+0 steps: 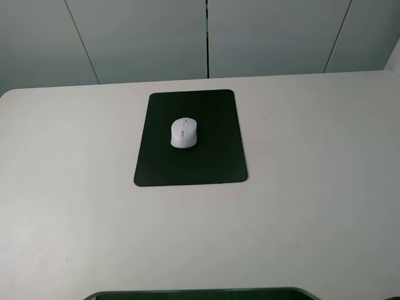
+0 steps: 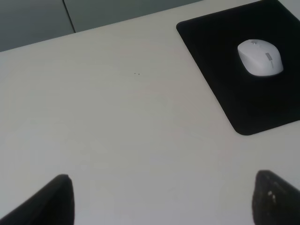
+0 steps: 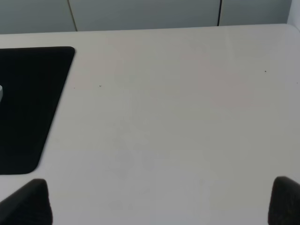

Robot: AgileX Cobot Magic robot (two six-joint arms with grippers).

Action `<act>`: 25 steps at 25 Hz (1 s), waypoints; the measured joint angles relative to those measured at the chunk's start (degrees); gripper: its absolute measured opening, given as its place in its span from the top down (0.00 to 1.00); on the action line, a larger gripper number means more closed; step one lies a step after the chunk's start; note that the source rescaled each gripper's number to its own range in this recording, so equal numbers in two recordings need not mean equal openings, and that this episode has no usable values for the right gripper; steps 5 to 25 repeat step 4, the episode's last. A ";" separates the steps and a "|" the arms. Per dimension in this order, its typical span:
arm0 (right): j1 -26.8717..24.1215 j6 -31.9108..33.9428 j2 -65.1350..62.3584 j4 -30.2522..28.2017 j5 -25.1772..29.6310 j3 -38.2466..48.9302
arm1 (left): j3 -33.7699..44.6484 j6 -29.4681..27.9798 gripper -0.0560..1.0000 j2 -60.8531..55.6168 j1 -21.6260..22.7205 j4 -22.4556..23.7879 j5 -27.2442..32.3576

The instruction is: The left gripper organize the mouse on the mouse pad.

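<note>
The white mouse (image 1: 184,133) lies on the black mouse pad (image 1: 190,165), a little above the pad's middle, with its grey wheel visible. The left wrist view shows the mouse (image 2: 260,57) on the pad (image 2: 248,108) well away from my left gripper (image 2: 161,199), whose two black fingertips (image 2: 54,201) stand wide apart over bare table, so it is open and empty. My right gripper (image 3: 159,201) is also open with nothing between its fingers, beside the pad's edge (image 3: 28,108). Neither arm shows in the exterior high view.
The pad sits on a white table (image 1: 312,187) whose far edge meets grey wall panels (image 1: 206,37). A dark curved edge (image 1: 200,294) shows at the table's near side.
</note>
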 joint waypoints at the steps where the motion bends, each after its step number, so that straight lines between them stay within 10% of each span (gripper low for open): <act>1: 0.00 0.00 0.00 0.00 0.00 0.00 | 0.00 0.00 0.11 0.00 0.00 0.00 0.00; 25: 0.00 0.00 0.00 0.00 0.00 0.00 | 0.00 0.00 0.11 0.00 0.00 0.00 0.00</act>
